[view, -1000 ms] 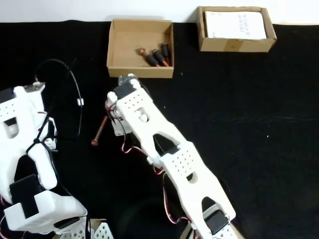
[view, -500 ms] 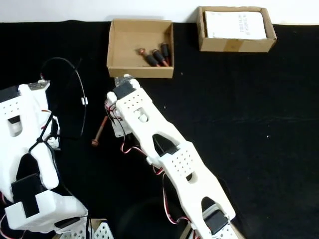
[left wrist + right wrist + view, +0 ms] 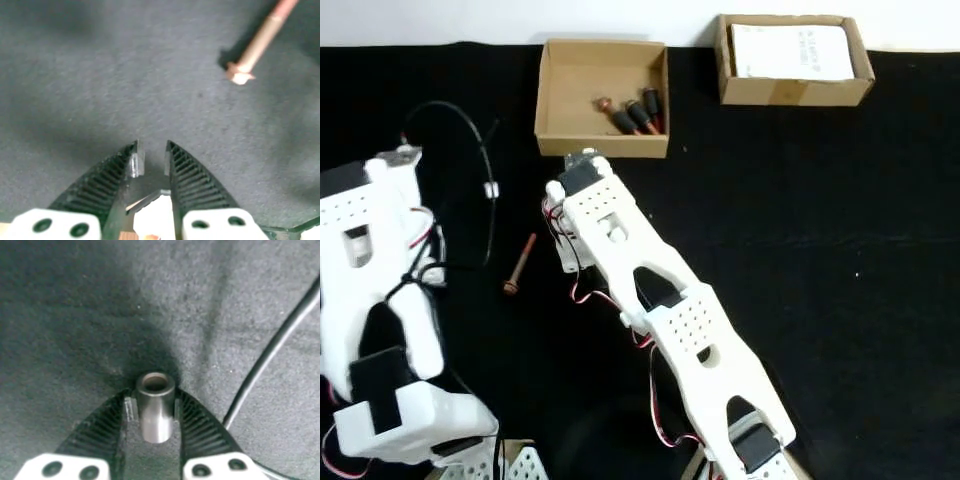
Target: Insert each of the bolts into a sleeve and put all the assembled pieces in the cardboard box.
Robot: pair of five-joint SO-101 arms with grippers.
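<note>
On the black desk (image 3: 820, 250), left of centre, a single copper-coloured bolt (image 3: 520, 262) lies bare between the left arm (image 3: 370, 250) and the right arm (image 3: 660, 300), its head at the near end and its shank slanting toward the far side. Beyond it, at the far edge, stands the cardboard box (image 3: 560, 100), and three assembled pieces (image 3: 632, 112), dark sleeves with copper bolts through them, lie side by side in its right part. The left pincer (image 3: 151, 150) hangs over the desk with its fingertips a narrow gap apart and nothing between them; the bolt (image 3: 260, 42) lies on the cloth well apart from it, head end toward the pincer. The right pincer (image 3: 155, 405) is clamped on a grey metal sleeve (image 3: 156, 390), which sits between the ribbed fingers with its open bore pointing out past the tips toward the desk. A black cable (image 3: 270, 360) runs across the cloth just beside that pincer, and from above the cable (image 3: 480, 180) loops near the left arm's far end. At the far right a second box (image 3: 795, 90) holds a white sheet (image 3: 790, 50).
</note>
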